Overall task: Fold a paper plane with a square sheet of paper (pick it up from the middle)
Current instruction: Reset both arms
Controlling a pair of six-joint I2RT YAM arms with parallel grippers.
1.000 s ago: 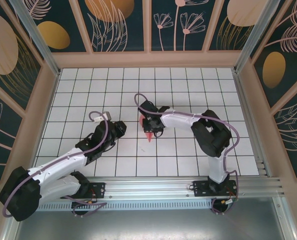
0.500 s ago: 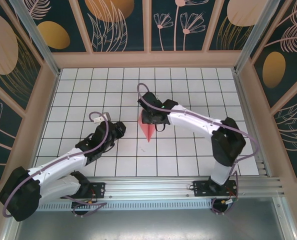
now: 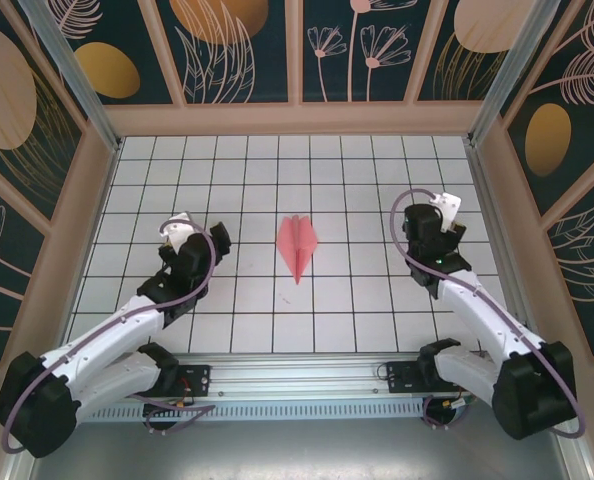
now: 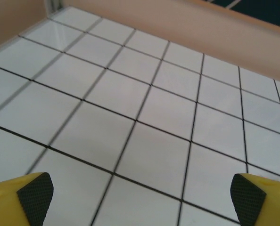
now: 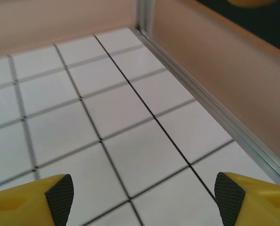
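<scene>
A: Starting at the left gripper (image 4: 140, 195): spread wide, black pads (image 4: 34, 193) out at the bottom corners of the wrist view, nothing but bare table (image 4: 144, 117) between.

B: Same for the right gripper (image 5: 142, 198): gaping, empty, aimed at the table near the side wall (image 5: 215, 61). Holding nothing, either one.

A: Seen from above, parked one to each side, left over the left half of the table, right close to its right edge.

B: And between them, well apart from both, the paper plane (image 3: 297, 246): flat near the middle of the table, a slim pink dart, wings either side of a centre crease, nose toward the near edge.

A: Touched by anything?

B: No. Lying free, clear of both arms.

A: So which step, by the look of it?

B: Probably the last: folded, set down, let go. Hard to judge from this height how sharp the creases are, or whether the wings sit even.

A: Next move, then?

B: Likely little more than holding off and leaving the paper plane as placed. If judged loose, would call for moving in over the centre crease, closing gently on the middle, and pressing along the fold without dragging the thin paper across the table.

A: Risk there?

B: Skewing or crumpling so light a thing with one careless nudge.
</scene>
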